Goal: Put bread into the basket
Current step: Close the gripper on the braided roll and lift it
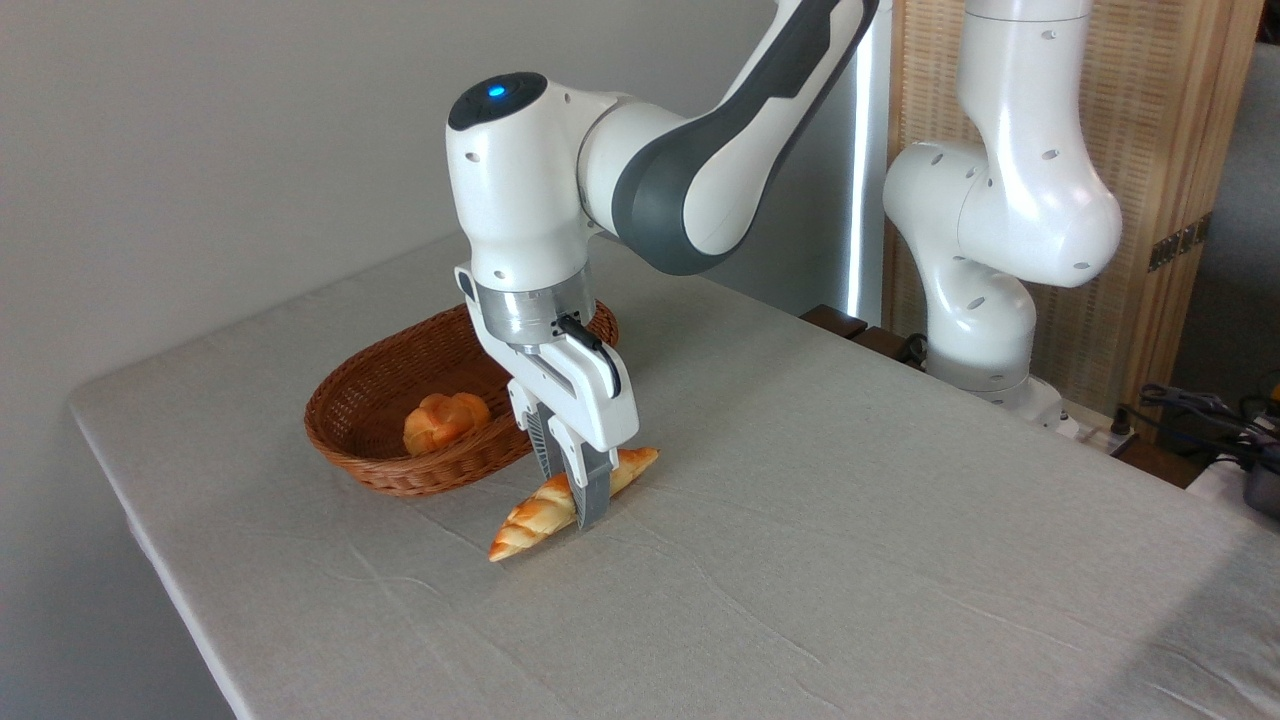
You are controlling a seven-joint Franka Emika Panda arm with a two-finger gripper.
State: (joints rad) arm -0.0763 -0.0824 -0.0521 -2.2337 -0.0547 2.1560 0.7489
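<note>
The surface is covered with a pale grey cloth and carries all the items. The white Franka arm reaches in from the upper right and bends down to a vertical wrist near the left-centre of the surface. The oval brown wicker basket sits behind and to the left of the wrist, its right end hidden by the arm. A small round orange bun lies inside the basket at its near end. The braided golden loaf lies just in front of the basket, outside it, tilted with its left tip lowest and close to the cloth. The gripper points straight down, and its jaws are clamped on the loaf slightly right of its middle, one grey finger in front and one behind.
</note>
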